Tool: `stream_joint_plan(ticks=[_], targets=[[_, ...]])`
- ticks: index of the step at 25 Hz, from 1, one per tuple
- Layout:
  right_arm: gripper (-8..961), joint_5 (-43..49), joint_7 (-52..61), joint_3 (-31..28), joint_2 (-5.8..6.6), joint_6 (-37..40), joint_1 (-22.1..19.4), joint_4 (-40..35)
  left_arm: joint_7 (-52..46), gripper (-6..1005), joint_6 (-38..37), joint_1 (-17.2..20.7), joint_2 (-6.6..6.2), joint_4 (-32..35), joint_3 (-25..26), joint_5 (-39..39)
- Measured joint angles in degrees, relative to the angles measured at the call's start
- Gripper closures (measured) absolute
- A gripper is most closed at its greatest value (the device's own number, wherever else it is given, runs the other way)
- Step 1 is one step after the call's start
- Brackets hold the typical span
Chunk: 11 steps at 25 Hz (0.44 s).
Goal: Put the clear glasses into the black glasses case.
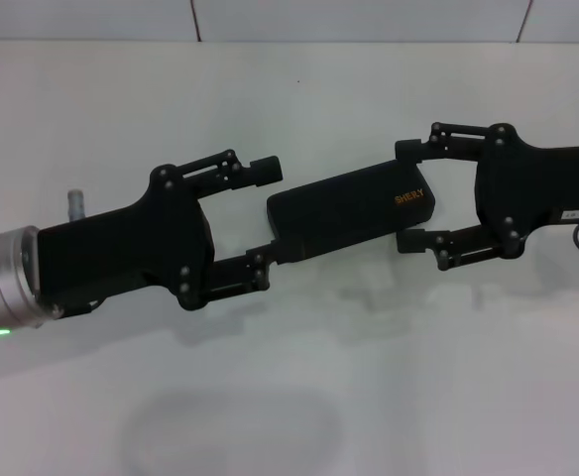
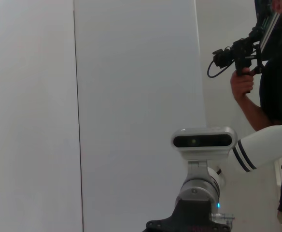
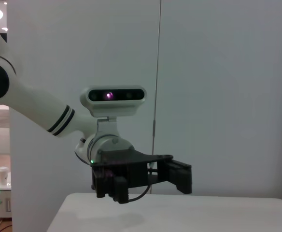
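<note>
The black glasses case (image 1: pixel 344 216) is shut, with orange lettering near its right end, and it casts a shadow on the white table below. My right gripper (image 1: pixel 408 195) comes in from the right with one finger on each long edge of the case's right end, wide open. My left gripper (image 1: pixel 268 213) reaches in from the left and stands open. Its lower fingertip (image 1: pixel 260 266) touches the case's left corner, and its upper fingertip (image 1: pixel 266 169) is apart from the case. The clear glasses are out of view.
The white table (image 1: pixel 299 397) runs back to a tiled wall (image 1: pixel 369 18). In the left wrist view a person holding a camera rig (image 2: pixel 242 53) stands behind my right arm. In the right wrist view the left gripper (image 3: pixel 146 176) hangs over the table.
</note>
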<state>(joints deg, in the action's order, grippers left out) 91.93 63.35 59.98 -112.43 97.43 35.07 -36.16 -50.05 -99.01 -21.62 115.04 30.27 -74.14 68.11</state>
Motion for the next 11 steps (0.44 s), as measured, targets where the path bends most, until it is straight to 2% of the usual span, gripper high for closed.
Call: stream_joint_plan(ticks=[11], targets=[[65,0.01,-1.6,0.12,-0.61,-0.12,-0.39,-0.23,0.08,301,-0.14,-0.8,-0.26,0.05,0.05,0.75]])
